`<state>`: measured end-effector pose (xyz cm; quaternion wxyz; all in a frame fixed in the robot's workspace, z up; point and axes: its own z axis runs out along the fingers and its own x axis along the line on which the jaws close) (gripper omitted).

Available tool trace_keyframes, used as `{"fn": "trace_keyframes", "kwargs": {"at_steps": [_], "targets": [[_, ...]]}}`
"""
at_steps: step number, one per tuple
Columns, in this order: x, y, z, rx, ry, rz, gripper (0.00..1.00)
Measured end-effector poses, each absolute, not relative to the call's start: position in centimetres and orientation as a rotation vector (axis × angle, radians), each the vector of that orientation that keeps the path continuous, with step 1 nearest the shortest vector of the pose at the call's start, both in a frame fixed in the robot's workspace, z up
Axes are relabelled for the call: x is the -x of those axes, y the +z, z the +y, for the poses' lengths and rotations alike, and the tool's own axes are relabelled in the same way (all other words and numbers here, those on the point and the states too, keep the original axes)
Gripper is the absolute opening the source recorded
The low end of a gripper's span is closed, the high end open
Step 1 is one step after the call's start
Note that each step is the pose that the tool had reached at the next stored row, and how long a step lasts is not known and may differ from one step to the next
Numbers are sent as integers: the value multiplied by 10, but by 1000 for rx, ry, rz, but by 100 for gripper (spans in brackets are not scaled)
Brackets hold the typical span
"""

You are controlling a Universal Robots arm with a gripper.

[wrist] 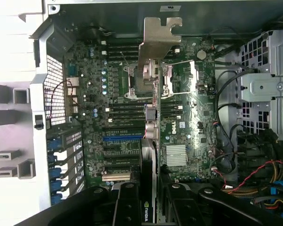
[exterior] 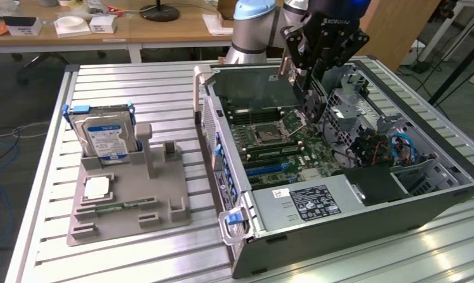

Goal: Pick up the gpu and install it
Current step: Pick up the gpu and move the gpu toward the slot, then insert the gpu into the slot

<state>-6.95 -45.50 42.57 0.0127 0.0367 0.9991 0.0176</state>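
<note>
Slatted aluminium bench (exterior: 142,82) carries an open black computer case (exterior: 339,233). Closest to the wrist camera, the gripper (wrist: 151,200) has its black fingers (wrist: 127,207) clamped on the gpu (wrist: 150,155), a black card with a silver bracket. It hangs edge-on over the green motherboard (wrist: 188,122). To seat well, I judge its edge must line up squarely with the blue slot (wrist: 122,139).

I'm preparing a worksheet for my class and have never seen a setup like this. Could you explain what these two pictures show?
The machine is a robot arm ending in a gripper, a two-fingered clamp. One picture comes from a camera standing apart from the arm. The other comes from a camera on its wrist, looking down into the work. On the slatted metal table sit an open computer case and a grey holder carrying a hard drive. The gripper is shut on the gpu, a graphics card seen edge-on, held over the motherboard.
</note>
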Motion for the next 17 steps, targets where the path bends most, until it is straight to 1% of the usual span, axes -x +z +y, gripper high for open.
{"fn": "trace_keyframes", "kwargs": {"at_steps": [17], "targets": [[63, 426, -455, -114, 55, 3114, 26]]}}
